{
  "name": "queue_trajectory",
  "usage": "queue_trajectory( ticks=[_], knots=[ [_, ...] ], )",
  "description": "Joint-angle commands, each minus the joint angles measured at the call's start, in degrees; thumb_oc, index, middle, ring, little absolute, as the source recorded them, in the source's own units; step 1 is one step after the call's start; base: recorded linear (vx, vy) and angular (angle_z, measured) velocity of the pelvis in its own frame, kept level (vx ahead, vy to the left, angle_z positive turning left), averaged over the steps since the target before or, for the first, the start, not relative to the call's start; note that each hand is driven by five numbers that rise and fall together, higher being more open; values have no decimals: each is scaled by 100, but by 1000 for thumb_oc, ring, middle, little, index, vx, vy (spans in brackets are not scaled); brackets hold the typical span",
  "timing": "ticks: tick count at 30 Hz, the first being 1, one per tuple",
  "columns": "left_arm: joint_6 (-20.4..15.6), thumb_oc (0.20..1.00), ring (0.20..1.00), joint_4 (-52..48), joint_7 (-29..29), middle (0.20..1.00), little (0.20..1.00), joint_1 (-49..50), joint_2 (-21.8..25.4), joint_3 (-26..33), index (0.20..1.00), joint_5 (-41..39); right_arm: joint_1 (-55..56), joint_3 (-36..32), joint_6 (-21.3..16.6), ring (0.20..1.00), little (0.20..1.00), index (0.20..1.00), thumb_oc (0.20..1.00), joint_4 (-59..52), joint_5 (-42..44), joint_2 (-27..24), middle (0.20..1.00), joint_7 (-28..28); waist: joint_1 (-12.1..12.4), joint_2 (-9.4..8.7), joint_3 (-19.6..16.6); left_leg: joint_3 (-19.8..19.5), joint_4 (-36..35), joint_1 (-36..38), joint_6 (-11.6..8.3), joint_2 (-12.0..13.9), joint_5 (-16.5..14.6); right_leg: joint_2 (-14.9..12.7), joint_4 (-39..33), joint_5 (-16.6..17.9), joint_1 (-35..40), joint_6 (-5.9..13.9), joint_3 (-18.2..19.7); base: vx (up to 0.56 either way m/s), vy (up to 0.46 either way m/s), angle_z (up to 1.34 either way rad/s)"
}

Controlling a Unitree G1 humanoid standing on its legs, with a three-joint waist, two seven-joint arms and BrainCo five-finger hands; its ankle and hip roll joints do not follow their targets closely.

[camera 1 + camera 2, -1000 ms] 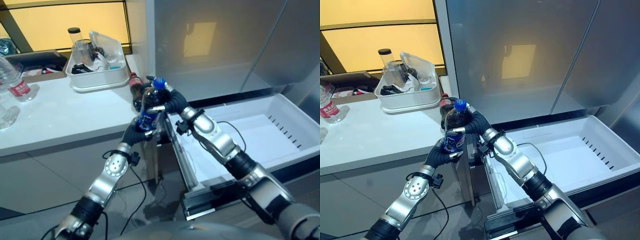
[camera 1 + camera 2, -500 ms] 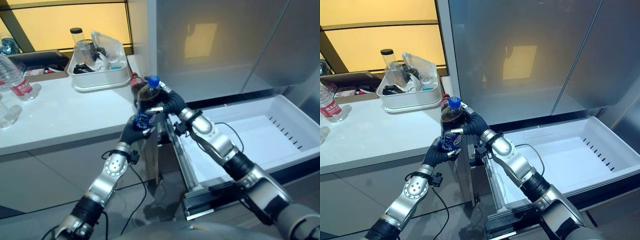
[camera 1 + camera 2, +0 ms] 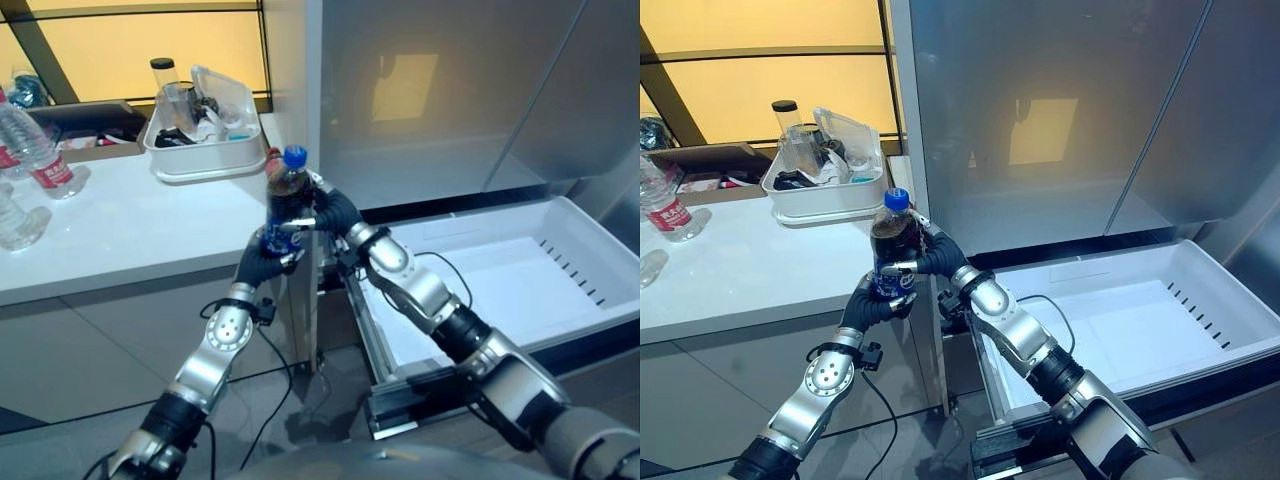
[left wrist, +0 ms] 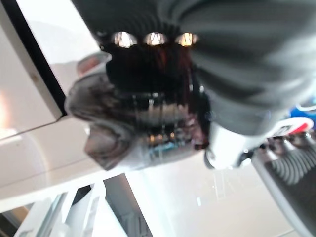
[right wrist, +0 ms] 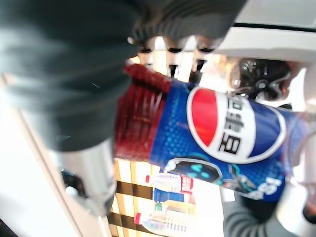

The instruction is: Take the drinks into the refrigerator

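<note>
Cola bottle, blue cap, dark liquid nearly to the neck, blue label round the lower body; held upright in the air just off the counter's front right corner, beside the refrigerator. Only the left hand holds it: left hand has its fingers wrapped round the lower labelled part from below; right hand has its fingers spread open about the upper body at the shoulder, as the right wrist view confirms with the label close under the fingers. A second dark bottle with a red cap stands on the counter's right edge just behind the held one. Judgement: full bottle, so fairly heavy for its size; smooth plastic wall, somewhat slippery and slightly yielding under squeeze; best hold is round the mid-body at the label or just under the shoulder, not the cap. White drawer of the refrigerator stands pulled out, well to the right of the bottle. Farther back on the counter: white tray with odds and ends near the rear right; clear water bottles at the left edge.
</note>
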Motion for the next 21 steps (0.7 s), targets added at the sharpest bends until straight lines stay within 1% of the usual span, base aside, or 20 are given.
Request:
queue_trajectory(
  ticks=[1,7,10,11,12,15,16,21],
  knots=[
    [-517,200,200,-309,346,200,200,-1556,47,69,200,279,-697,327,-174,1000,1000,1000,1000,238,21,397,1000,21,134,-64,-77,0,7,118,158,-83,-430,-261,27,-156,264,408,-148,0,0,0],
    [-528,200,200,-319,327,200,200,-1585,40,-55,200,291,-902,342,-185,1000,1000,1000,1000,605,76,509,1000,-117,159,-75,-96,-11,7,128,161,-86,-431,-262,27,-158,274,405,-144,0,0,0],
    [-541,200,200,-309,252,200,200,-1641,60,-130,200,245,-1034,366,-202,1000,1000,1000,1000,664,18,509,1000,-85,165,-86,-99,-18,7,123,163,-91,-428,-261,27,-153,271,405,-141,0,0,0],
    [-554,200,200,-334,109,200,200,-1692,105,-172,200,224,-1096,395,-166,1000,1000,1000,1000,642,-61,452,1000,11,161,-87,-100,-26,7,116,167,-92,-429,-264,27,-152,269,406,-138,0,0,0],
    [-555,200,200,-331,108,200,200,-1695,105,-173,200,223,-1097,394,-166,1000,1000,1000,1000,642,-61,451,1000,11,161,-87,-99,-27,7,116,168,-92,-428,-264,27,-152,269,406,-139,0,0,0],
    [-553,200,200,-246,-177,200,200,-1768,122,-293,200,102,-1135,420,-180,1000,1000,1000,1000,602,-135,416,1000,211,145,-79,-114,-20,7,118,171,-98,-430,-268,27,-153,273,410,-140,-1,3,1],
    [-554,200,200,-244,-181,200,200,-1770,123,-293,200,99,-1134,418,-180,1000,1000,1000,1000,601,-135,414,1000,214,146,-79,-113,-20,7,118,171,-99,-430,-268,27,-153,273,410,-139,0,0,0],
    [-620,200,200,-229,-373,200,200,-1833,123,-369,200,-76,-1081,510,-159,1000,1000,1000,1000,667,154,478,1000,448,137,-77,-110,0,7,116,167,-97,-419,-263,27,-151,259,412,-130,0,0,0]
  ],
)
